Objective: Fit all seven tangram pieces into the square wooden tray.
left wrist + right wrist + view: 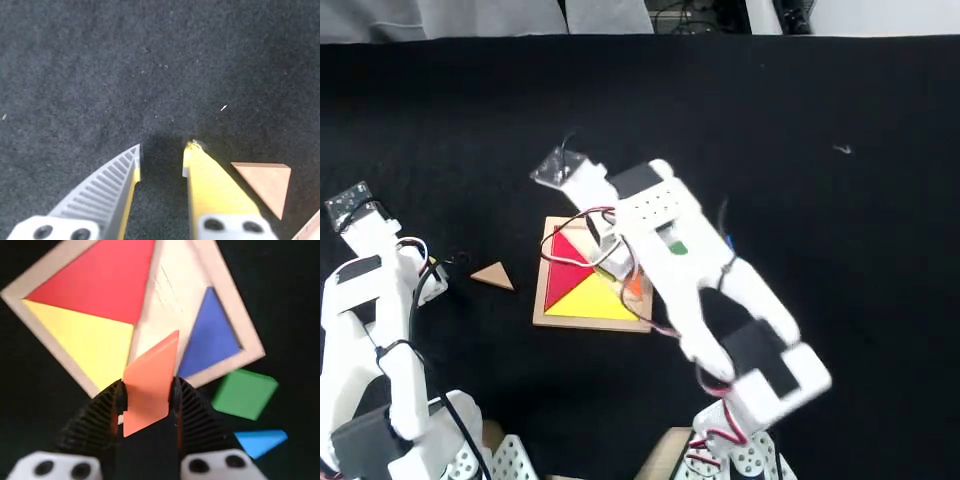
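The square wooden tray (588, 323) (235, 307) lies just left of the middle of the high view on the black cloth (840, 250). In it a red triangle (560, 275) (100, 280) and a yellow triangle (590, 300) (85, 340) sit edge to edge, with a dark blue triangle (210, 335) in one corner and bare wood between. The right gripper (146, 386) is clenched on an orange parallelogram (152, 365), held tilted over the tray's edge. Just outside the rim lie a green square (245, 392) and, near it, a light blue triangle (260, 440). A tan triangle (493, 275) (265, 185) lies left of the tray, apart from it. The left gripper (162, 150), at the left edge of the high view, hangs over the cloth just beside that piece, its jaws parted and holding nothing.
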